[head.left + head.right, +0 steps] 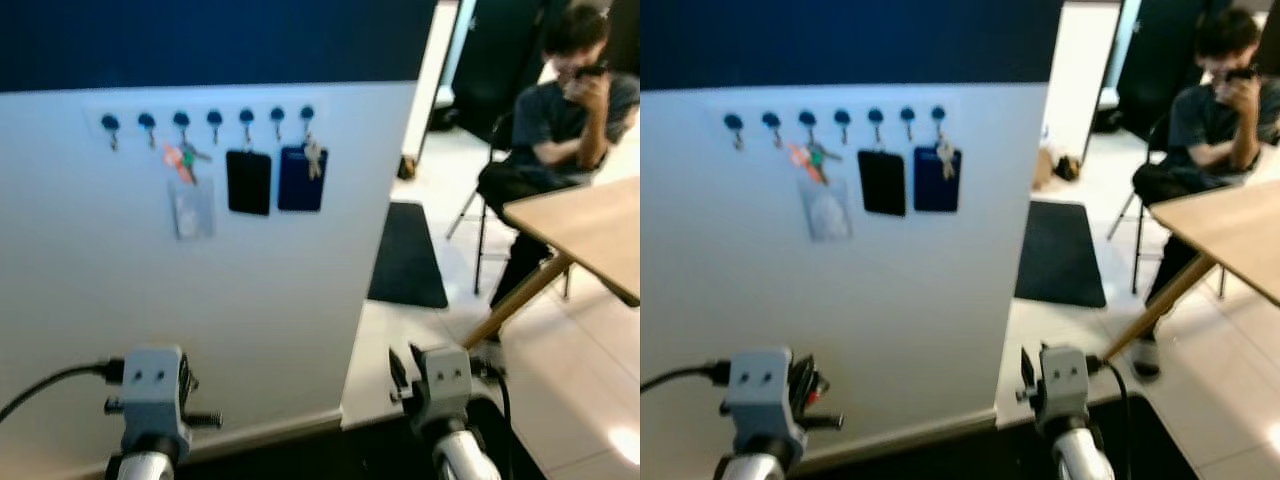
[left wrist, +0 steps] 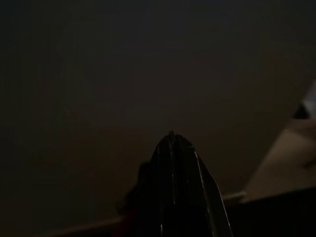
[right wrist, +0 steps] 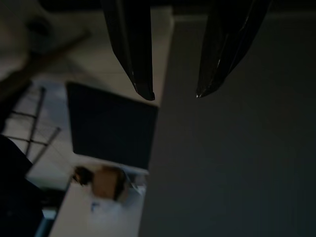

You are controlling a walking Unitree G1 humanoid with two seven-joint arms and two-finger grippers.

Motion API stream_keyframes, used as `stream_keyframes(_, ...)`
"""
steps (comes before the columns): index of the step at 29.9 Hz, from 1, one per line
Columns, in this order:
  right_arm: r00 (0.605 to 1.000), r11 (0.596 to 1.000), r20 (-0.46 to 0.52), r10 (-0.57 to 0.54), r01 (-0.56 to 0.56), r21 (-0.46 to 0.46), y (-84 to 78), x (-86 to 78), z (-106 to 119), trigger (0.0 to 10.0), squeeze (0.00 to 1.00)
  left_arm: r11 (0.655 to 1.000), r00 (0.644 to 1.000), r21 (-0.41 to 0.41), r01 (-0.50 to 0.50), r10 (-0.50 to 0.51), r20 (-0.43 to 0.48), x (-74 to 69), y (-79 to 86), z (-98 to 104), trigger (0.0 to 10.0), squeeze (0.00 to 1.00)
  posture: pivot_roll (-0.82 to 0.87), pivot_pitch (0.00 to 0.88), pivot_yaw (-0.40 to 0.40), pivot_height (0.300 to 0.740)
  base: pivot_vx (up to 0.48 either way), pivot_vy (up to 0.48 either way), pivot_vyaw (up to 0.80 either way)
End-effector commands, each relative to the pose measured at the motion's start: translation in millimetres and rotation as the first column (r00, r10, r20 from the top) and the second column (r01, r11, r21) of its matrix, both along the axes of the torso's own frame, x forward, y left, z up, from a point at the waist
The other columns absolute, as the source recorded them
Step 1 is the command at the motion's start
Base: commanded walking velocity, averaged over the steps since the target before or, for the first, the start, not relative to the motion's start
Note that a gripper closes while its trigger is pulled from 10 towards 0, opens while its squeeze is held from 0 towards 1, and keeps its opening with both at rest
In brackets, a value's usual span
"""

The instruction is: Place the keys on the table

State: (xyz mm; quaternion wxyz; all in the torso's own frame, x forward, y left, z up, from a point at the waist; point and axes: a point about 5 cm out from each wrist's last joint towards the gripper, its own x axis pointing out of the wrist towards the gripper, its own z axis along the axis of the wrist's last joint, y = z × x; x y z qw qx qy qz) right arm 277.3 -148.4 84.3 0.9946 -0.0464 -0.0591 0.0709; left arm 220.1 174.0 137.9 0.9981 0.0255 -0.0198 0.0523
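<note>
Left gripper (image 2: 172, 143) is down low in front of the white wall (image 1: 90, 300), and its wrist view is super dark, but you can make out the two black fingers pressed together into one point, so it's closed on a bunch of keys with a red tag. Over on the other side the right gripper (image 3: 174, 94) hangs near the wall's outer corner with its fingers spread apart and nothing between them; that wrist view catches the corner edge, the dark floor mat (image 3: 111, 126) and some chair legs.

From the head views: a row of blue hooks (image 1: 214, 119) runs along the top edge of the white wall. Going left to right, the keys (image 1: 181, 158) with orange and green tags hang from the third hook over a clear card holder (image 1: 191, 210), then a black card (image 1: 248, 182), then a dark blue card (image 1: 300, 182) with another small key bunch (image 1: 313, 155) on it. Past the wall's right edge is the mat (image 1: 408, 258), then the wooden table (image 1: 590, 228) at far right, well apart from the keys. A person (image 1: 560, 110) sits on a chair behind the table, holding up a phone.
</note>
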Motion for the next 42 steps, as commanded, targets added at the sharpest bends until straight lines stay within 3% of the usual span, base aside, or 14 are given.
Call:
stream_keyframes(1,1.0,1.0,-0.03,0.004,-0.004,0.002,1.3,-2.9,-6.3,10.0,0.0,1.0,1.0,0.006,-0.016,0.016,-0.007,-3.3,2.1,-1.3,10.0,0.0,0.24,0.123,-0.076,0.74,-0.382,0.0,0.0)
stream_keyframes(25,0.999,1.0,-0.041,0.001,-0.001,0.008,1.6,-3.7,-9.2,10.0,0.0,1.0,1.0,0.008,-0.017,0.017,-0.012,-2.8,2.0,-2.1,10.0,0.0,0.24,0.129,-0.071,0.74,-0.377,0.0,0.0)
stream_keyframes(42,0.999,1.0,-0.036,0.004,-0.003,0.01,4.3,-4.3,-9.0,10.0,0.0,1.0,1.0,0.011,-0.009,0.009,-0.013,-3.7,1.0,-1.2,10.0,0.0,0.24,0.129,-0.067,0.74,0.0,0.0,0.0)
